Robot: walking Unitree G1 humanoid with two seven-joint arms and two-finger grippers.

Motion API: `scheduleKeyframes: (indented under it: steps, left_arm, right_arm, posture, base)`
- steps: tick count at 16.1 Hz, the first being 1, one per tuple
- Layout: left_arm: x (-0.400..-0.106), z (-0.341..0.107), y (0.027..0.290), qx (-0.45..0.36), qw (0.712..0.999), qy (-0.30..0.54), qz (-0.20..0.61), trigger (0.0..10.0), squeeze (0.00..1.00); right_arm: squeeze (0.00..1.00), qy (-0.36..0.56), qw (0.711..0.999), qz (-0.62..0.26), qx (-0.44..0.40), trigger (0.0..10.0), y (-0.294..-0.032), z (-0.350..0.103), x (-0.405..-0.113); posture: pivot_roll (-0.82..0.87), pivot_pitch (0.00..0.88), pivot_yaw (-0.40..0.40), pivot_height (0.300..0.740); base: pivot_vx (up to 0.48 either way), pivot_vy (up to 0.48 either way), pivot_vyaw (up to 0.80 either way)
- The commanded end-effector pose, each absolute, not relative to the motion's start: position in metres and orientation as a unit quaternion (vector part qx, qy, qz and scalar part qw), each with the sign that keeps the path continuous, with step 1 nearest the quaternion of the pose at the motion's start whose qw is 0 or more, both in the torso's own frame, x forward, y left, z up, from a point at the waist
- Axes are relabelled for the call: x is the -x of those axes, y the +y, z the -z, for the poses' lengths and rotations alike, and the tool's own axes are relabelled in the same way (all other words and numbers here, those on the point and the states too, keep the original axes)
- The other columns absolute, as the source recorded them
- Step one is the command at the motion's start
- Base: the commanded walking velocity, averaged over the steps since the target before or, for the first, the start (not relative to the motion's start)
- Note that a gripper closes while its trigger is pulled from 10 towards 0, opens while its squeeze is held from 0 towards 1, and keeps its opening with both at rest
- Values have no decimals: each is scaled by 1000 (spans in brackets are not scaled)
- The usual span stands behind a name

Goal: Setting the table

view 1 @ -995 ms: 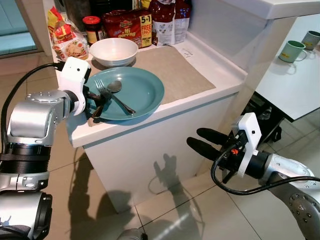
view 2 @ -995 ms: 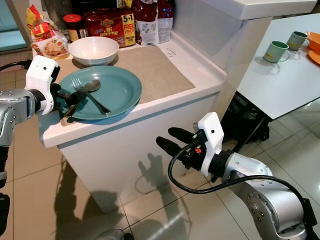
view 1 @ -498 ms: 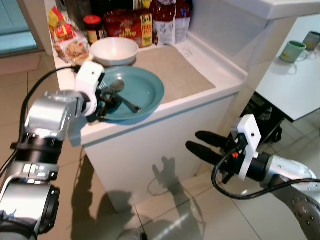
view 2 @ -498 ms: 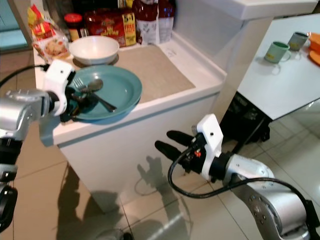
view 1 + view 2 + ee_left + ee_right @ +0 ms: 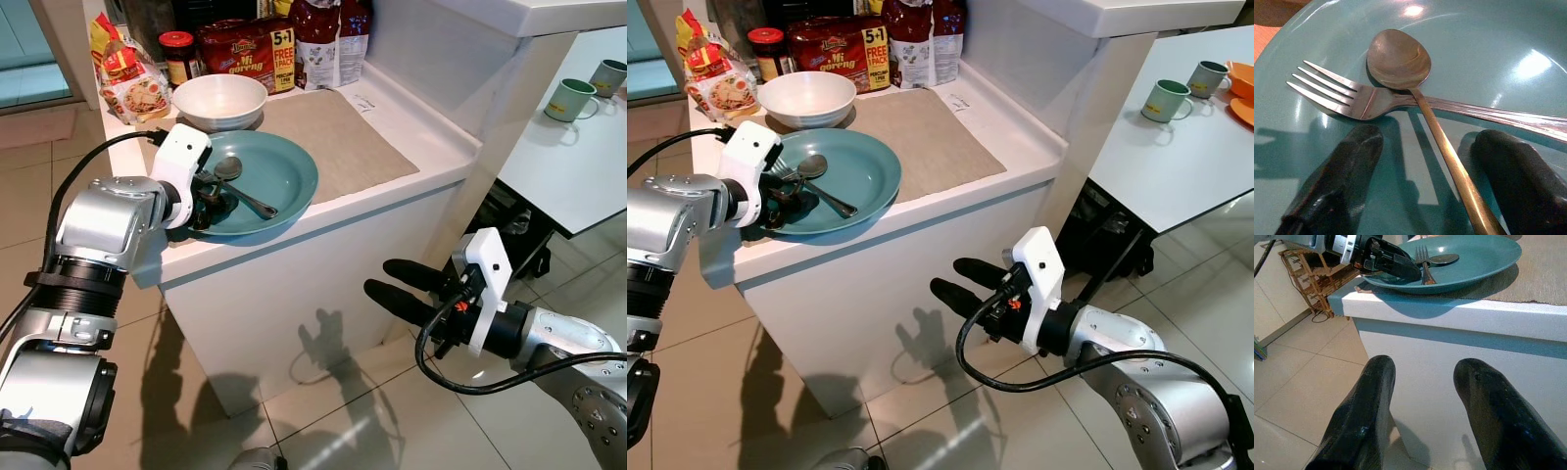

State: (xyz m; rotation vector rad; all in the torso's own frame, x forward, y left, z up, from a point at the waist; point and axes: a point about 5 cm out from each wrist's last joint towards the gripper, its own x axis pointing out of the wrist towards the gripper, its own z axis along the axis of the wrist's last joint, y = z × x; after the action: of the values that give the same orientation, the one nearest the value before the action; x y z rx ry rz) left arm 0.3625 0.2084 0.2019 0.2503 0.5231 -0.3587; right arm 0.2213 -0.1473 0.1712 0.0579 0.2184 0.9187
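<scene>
Spoon (image 5: 1400,61) crossed over fork (image 5: 1359,95) on teal plate (image 5: 284,171); spoon handle runs between left gripper's (image 5: 1425,171) parted fingers (ungripped). Right gripper (image 5: 397,284) spread, in front of the counter.

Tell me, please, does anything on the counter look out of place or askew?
Yes. The teal plate sits at the counter's near corner, almost wholly on the beige mat. On it, the fork and spoon lie crossed, not side by side. The left gripper has open fingers over them.
</scene>
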Motion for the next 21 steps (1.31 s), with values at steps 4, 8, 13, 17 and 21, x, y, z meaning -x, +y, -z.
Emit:
scheduleKeyframes:
  steps: [4,8,13,17,21]
  left_arm:
    - [-364,-206,211,-131,940,264,171,0,0]
    - [-365,-206,212,-134,938,269,172,0,0]
    - [-366,-208,210,-138,938,266,173,0,0]
    - [-366,-219,202,-143,939,243,196,0,0]
    - [-365,-265,190,-101,970,109,192,0,0]
  right_arm:
    - [0,110,889,-444,-25,10000,-146,-172,-217]
    - [0,111,888,-444,-27,10000,-145,-171,-216]
    - [0,109,890,-443,-27,10000,-145,-171,-217]
    - [0,106,892,-440,-24,10000,-146,-172,-218]
    - [0,59,919,-389,-18,10000,-155,-185,-227]
  posture:
    - [114,0,-1,740]
    - [113,0,6,740]
    - [111,0,10,740]
    - [109,0,13,740]
    - [99,0,17,740]
  base:
    - [0,0,0]
    - [0,0,0]
    - [0,0,0]
    - [0,0,0]
    - [0,0,0]
